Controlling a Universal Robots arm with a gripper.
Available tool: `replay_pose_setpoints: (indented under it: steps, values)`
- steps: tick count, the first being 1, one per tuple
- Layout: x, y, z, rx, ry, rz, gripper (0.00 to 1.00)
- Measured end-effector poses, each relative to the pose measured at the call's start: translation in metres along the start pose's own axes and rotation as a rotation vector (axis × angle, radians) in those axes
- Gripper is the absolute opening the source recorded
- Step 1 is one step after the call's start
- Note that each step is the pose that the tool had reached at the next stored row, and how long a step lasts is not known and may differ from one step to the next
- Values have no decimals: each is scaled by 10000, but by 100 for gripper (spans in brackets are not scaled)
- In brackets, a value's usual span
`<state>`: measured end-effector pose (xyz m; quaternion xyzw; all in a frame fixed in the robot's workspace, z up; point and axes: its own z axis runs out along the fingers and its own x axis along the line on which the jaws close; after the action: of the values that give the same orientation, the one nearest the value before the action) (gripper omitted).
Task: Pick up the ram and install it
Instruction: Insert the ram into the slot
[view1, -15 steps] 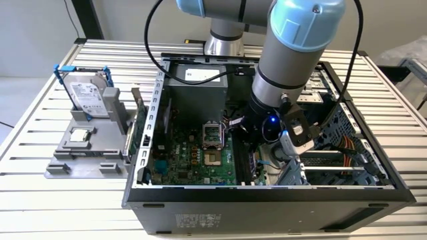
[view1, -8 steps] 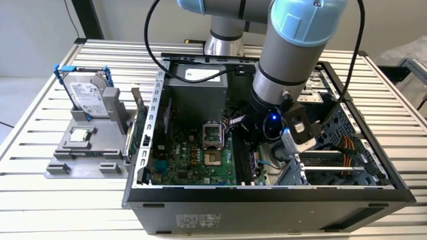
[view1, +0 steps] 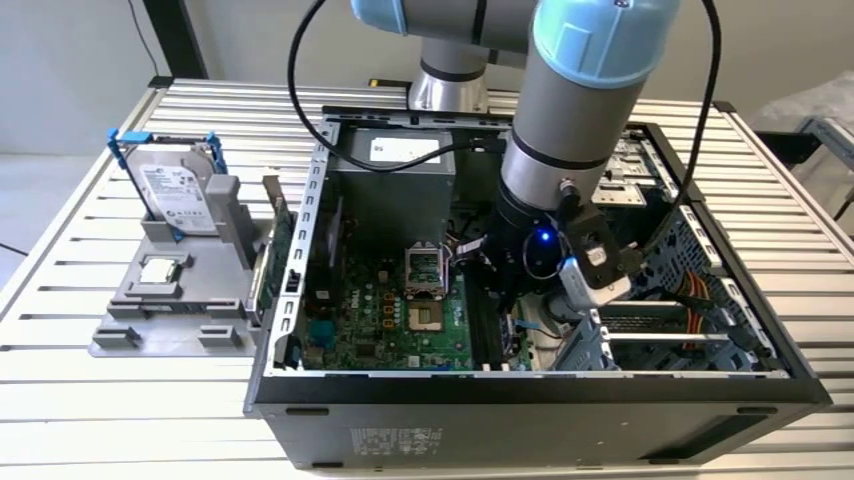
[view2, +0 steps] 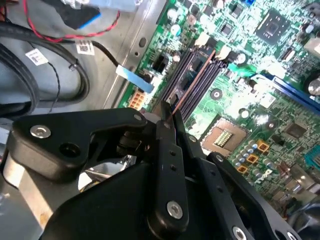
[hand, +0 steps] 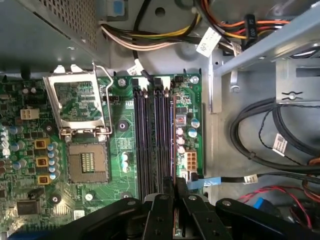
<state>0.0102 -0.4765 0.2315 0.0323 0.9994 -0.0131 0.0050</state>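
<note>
My gripper (view1: 497, 298) is down inside the open computer case (view1: 534, 385), over the dark memory slots (hand: 150, 135) at the motherboard's edge. In both wrist views its black fingers (view2: 167, 145) are pressed close together. A thin stick seen edge-on, the ram (view2: 194, 82), runs out from between them. The ram (hand: 173, 150) lies in line with the outermost slot, low over it or in it; I cannot tell whether it is seated. The gripper (hand: 175, 184) is shut on the ram.
The open CPU socket (hand: 87, 160) sits beside the slots. Cable bundles (hand: 280, 140) and a metal drive cage (view1: 667, 330) crowd the other side. On the exterior view's left, a grey holder (view1: 174, 320) carries a silver hard drive (view1: 174, 190) and a small square chip (view1: 160, 268).
</note>
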Motion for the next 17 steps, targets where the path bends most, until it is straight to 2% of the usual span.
replay_pose_setpoints:
  steps: [7,13,17]
  values:
    - [-12,6,50,0,0,1,0]
    - [-16,46,98,-7,-1,-19,0]
    - [-81,52,105,-5,9,-19,0]
